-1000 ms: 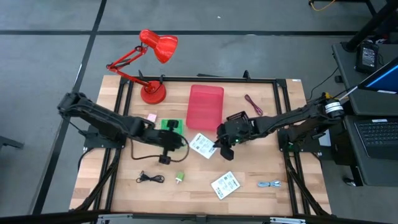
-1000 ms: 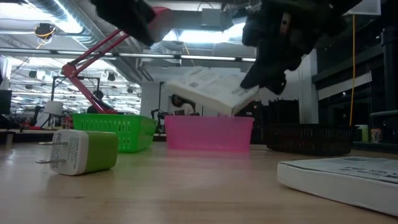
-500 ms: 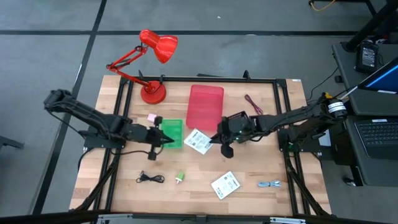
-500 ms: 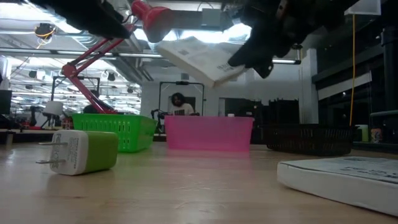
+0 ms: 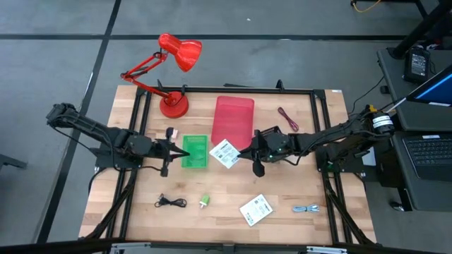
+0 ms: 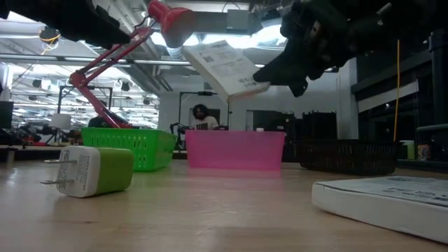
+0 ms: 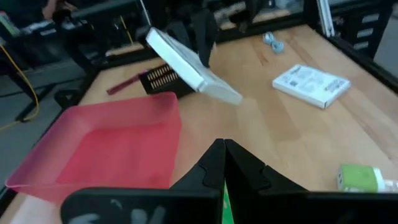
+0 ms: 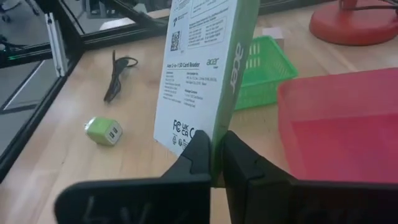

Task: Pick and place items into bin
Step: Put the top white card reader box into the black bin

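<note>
My right gripper [image 5: 245, 154] is shut on a white printed packet [image 5: 224, 153], held in the air just near of the pink bin [image 5: 233, 120]. My left gripper [image 5: 169, 150] is shut and empty, at the left side of the green basket [image 5: 195, 151]. A second white packet [image 5: 256, 209] lies flat near the table's near edge. Also flat on the wood are a black coiled cable [image 5: 169, 202], a green charger [image 5: 204, 201], a blue-grey cable [image 5: 306, 209] and a maroon cable [image 5: 286, 118]. My right gripper pinches the packet's edge [image 8: 214, 134] between its two fingers [image 8: 198, 152], which come level from the table's right. The packet [image 6: 227, 66] is lifted clear of the table, tilted and standing out past the fingers.
A red desk lamp [image 5: 173, 104] stands at the far left corner. A small black basket [image 7: 163, 78] sits right of the pink bin, under my right arm. A black frame [image 5: 318, 92] rims the wooden table. Bare wood lies between the near items.
My right gripper has risen and moved toward the far edge and the left, carrying the packet up and closer to the pink bin; the packet has tipped more steeply. My left gripper has drawn back toward the table's left and far side, ending beside the green basket.
</note>
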Tool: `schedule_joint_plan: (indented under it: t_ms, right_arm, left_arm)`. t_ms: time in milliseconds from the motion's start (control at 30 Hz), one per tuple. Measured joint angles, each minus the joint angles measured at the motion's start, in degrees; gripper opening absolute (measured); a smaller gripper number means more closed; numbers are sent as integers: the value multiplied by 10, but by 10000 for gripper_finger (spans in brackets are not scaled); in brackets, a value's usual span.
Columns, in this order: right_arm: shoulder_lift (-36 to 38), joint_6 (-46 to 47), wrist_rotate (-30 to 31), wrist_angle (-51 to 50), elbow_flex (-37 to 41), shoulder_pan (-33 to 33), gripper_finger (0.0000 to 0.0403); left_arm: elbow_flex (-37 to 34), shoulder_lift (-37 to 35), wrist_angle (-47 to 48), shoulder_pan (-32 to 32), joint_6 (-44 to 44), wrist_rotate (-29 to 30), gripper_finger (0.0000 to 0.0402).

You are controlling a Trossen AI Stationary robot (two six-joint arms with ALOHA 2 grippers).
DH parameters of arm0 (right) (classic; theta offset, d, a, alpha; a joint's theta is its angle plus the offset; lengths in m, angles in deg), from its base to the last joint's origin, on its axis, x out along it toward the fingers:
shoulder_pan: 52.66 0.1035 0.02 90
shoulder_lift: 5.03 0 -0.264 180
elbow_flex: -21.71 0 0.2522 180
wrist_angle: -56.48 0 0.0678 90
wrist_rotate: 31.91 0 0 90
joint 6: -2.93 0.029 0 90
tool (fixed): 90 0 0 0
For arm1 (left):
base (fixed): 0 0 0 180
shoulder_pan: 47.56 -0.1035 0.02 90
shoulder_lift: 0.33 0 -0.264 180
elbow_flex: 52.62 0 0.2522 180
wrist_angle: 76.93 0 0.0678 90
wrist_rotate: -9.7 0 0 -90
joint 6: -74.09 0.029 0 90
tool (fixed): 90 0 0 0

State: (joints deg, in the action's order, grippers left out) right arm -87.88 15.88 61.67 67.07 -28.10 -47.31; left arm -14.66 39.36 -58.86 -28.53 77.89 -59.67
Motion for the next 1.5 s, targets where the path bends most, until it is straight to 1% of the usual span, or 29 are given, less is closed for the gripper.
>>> schedule_joint_plan:
  t_ms: [200, 267, 467, 633, 800, 900, 1000, 1100, 1200, 1300, 1367, 1500]
  right_arm:
    - [0, -41, 0, 0, -16, -3, 6]
    - [0, -42, 8, -1, -19, -10, 6]
    - [0, 3, 14, -2, -21, -39, 6]
    - [0, 9, 15, -1, -21, -44, 6]
    - [0, 52, 14, 17, -21, -44, 6]
    - [0, 62, 30, 26, -21, -43, 6]
    - [0, 61, 55, 15, -21, -40, 6]
    - [4, 67, 60, -25, -21, -42, 6]
    - [22, 90, 90, -115, -41, -45, 6]
    - [57, 96, 126, -234, -75, -45, 6]
    - [84, 106, 136, -297, -94, -44, 6]
    - [136, 110, 138, -359, -108, -44, 6]
  left_arm:
    - [-27, -37, -11, -1, 19, 17, 3]
    - [-36, -43, -17, -2, 20, 22, 3]
    - [-42, -49, -37, -2, 19, 24, 3]
    - [-42, -49, -44, -2, 20, 24, 3]
    - [-42, -49, -44, -2, 20, 24, 4]
    - [-42, -49, -46, -2, 20, 25, 4]
    - [-42, -49, -46, -2, 20, 25, 4]
    - [-42, -49, -46, -2, 20, 29, 4]
    - [-42, -49, -46, -2, 20, 35, 4]
    - [-42, -48, -46, -2, 20, 39, 4]
    - [-42, -49, -46, -2, 20, 39, 4]
    - [-42, -48, -46, -2, 20, 39, 4]
